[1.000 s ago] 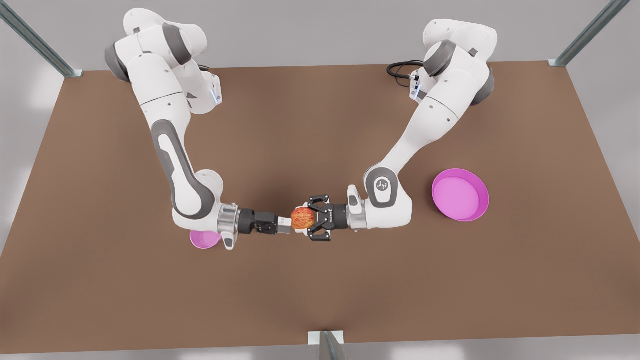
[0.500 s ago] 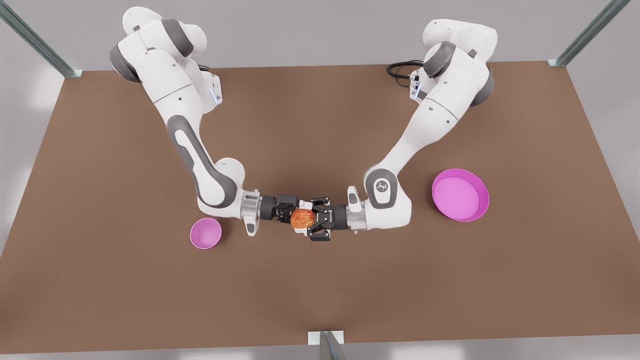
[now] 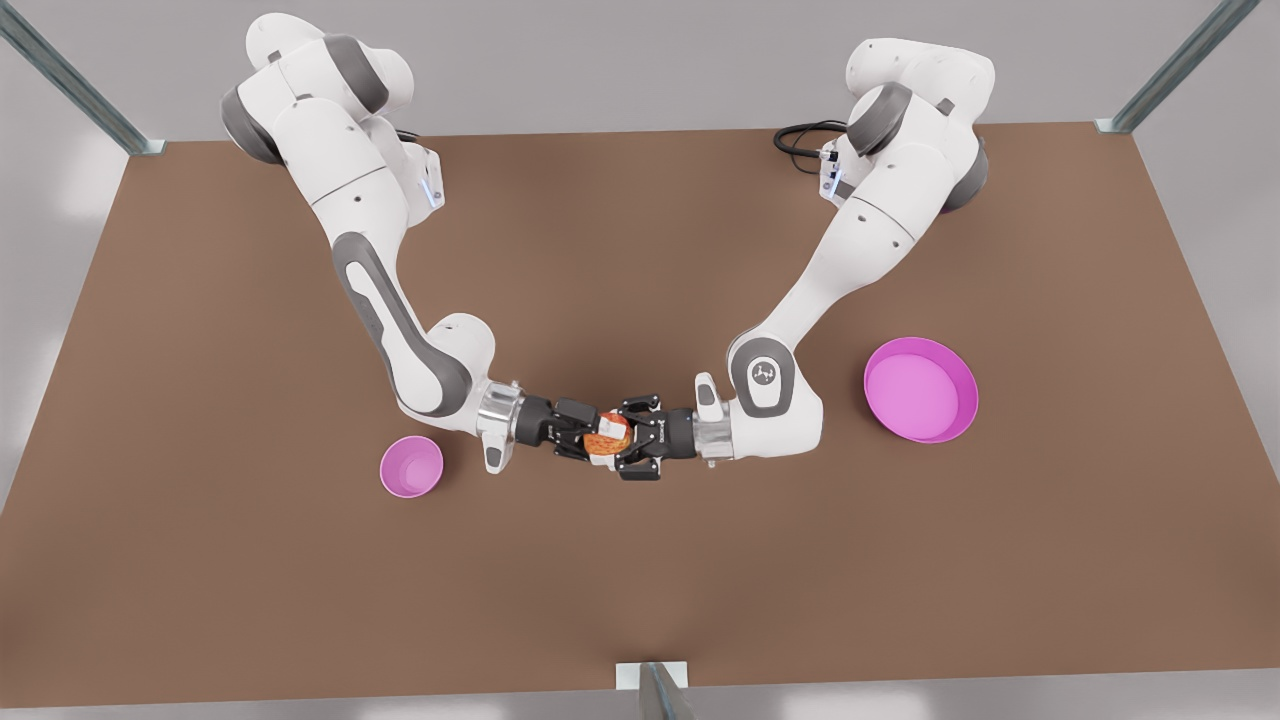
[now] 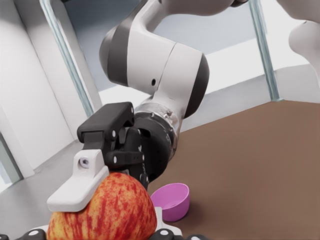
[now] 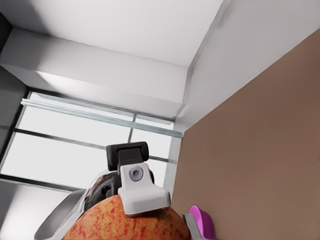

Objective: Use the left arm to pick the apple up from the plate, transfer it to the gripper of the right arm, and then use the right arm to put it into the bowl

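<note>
At mid-frame of the front view, the left pincer (image 3: 618, 442) and the right pincer (image 3: 597, 437) meet nose to nose around the apple (image 3: 604, 443), held clear above the counter (image 3: 640, 580). The left pincer, reaching in from the front view's right, is clamped on the apple; its own wrist view shows the fruit (image 4: 102, 210) hard against the lens. The right pincer's white pads (image 4: 77, 184) lie on the apple's upper surface, as its own wrist view also shows the apple (image 5: 127, 222), but whether its fingers bear with any grip, I cannot tell. Judged step: the handover, mid-transfer. The next move calls for the right pincer to be firm on the fruit before the left lets go, then carriage to the bowl (image 3: 411, 466) at lower left of the frame. The plate (image 3: 921, 389) sits bare at right. Both pincers overlap, hiding most of the apple and the finger contact.
</note>
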Robot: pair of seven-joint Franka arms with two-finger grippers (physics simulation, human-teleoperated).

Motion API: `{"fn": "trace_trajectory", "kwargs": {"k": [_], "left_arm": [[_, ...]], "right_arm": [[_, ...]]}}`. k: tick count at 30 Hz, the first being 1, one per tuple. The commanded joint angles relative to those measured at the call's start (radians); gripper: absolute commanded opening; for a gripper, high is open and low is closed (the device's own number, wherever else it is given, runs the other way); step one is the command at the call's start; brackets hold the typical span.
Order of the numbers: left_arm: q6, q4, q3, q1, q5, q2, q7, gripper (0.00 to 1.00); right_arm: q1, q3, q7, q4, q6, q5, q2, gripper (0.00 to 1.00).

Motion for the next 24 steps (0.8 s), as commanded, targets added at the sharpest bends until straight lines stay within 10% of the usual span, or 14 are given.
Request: {"fn": "trace_trajectory", "kwargs": {"k": [1,17,24], "left_arm": [[-0.006,-0.001,0.000,-0.001,-0.013,-0.002,0.033,1.00],[-0.007,-0.026,0.001,0.011,-0.007,-0.011,0.000,1.00],[-0.655,-0.142,0.012,0.411,1.665,-0.452,-1.935,1.00]], "right_arm": [[0.000,0.000,-0.103,0.001,0.009,0.000,-0.001,0.67],[-0.252,-0.001,-0.091,-0.075,-0.226,-0.413,-0.006,0.67],[-0.442,-0.001,-0.105,-0.055,-0.355,-1.088,-0.013,0.67]]}}
